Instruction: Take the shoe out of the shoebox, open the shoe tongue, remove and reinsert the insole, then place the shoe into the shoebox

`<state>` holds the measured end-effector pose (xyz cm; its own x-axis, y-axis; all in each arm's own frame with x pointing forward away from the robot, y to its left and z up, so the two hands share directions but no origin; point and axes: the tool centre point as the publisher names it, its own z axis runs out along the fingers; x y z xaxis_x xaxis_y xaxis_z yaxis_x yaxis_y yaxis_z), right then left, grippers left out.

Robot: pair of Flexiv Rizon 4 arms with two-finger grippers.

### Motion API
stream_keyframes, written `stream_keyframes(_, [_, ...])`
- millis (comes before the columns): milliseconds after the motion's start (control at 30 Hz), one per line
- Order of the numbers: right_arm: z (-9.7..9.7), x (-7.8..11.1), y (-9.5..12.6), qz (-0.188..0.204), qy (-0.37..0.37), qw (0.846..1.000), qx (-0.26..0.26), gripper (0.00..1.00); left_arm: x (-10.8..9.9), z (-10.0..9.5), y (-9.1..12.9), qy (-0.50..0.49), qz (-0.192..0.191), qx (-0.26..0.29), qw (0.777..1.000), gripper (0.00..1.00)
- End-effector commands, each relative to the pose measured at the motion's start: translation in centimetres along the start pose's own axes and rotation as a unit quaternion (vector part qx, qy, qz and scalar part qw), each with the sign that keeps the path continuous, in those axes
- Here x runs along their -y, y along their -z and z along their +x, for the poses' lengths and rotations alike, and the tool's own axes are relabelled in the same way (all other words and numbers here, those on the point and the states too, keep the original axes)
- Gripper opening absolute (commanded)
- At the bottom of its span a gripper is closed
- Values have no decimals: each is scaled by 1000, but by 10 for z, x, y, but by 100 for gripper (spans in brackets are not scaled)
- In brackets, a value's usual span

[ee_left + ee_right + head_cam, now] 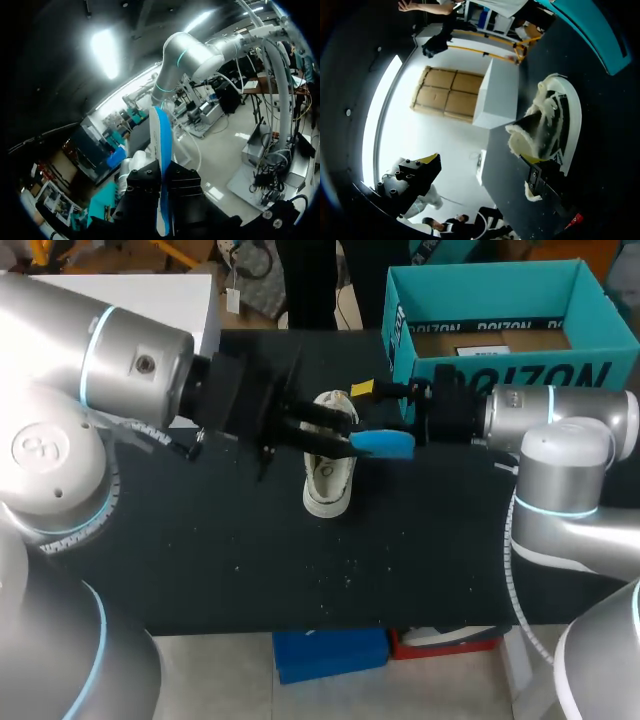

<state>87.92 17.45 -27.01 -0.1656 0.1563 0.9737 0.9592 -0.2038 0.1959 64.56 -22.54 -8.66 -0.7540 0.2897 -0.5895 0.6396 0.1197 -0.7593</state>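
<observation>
A white shoe (329,480) stands on the black table (200,560), its opening facing up. My left gripper (345,440) hovers over the shoe, shut on a blue insole (385,443) that sticks out to the right. In the left wrist view the insole (162,160) stands edge-on, clamped between the black fingers (142,187). My right gripper (375,412) comes in from the right, just beside the shoe's far end, and is open wide. In the right wrist view one yellow-tipped finger (536,161) lies at the opening of the shoe (560,120); the other finger (422,167) is far off to the side.
The teal shoebox (500,370) stands open at the back right, close behind my right arm, and its wall shows beyond the shoe (590,25). A white box (150,290) sits at the back left. Bare table lies in front of the shoe.
</observation>
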Motion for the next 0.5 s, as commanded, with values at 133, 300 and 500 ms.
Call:
stream_keyframes(133, [0,1,-1,-3,0,1000,0,100,-44,56,4,-78,-2,63,995,0])
stream_keyframes(300, [0,1,-1,-3,0,1000,0,100,-71,74,1,-151,-62,73,984,0])
stream_keyframes(500, [0,1,-1,-3,0,1000,0,100,-106,81,4,-233,-99,86,964,0])
